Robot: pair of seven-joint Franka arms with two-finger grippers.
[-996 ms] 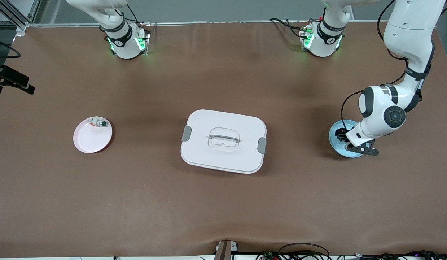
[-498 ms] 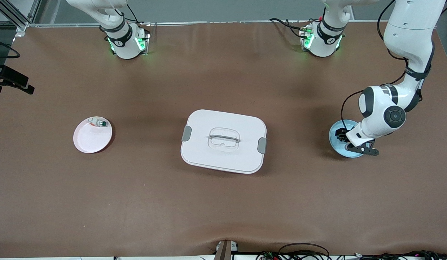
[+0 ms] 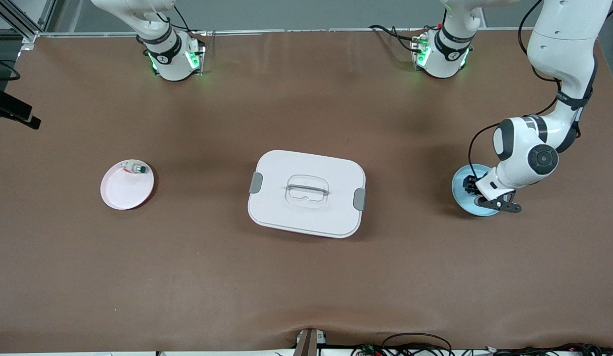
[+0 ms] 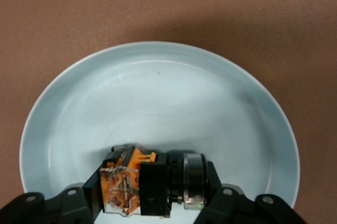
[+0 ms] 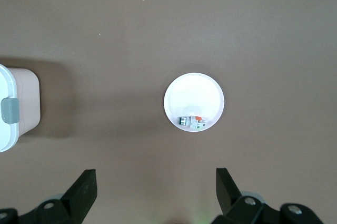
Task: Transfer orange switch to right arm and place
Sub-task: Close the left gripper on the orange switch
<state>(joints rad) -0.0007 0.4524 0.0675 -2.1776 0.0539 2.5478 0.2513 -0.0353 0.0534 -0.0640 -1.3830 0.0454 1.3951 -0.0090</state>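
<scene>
The orange switch [image 4: 150, 184] is a small block with a black middle body, an orange end under clear plastic with metal contacts, and a silvery ring at its other end. It lies on its side in a pale blue dish [image 4: 158, 81], near the middle, between the left gripper's fingers.
</scene>
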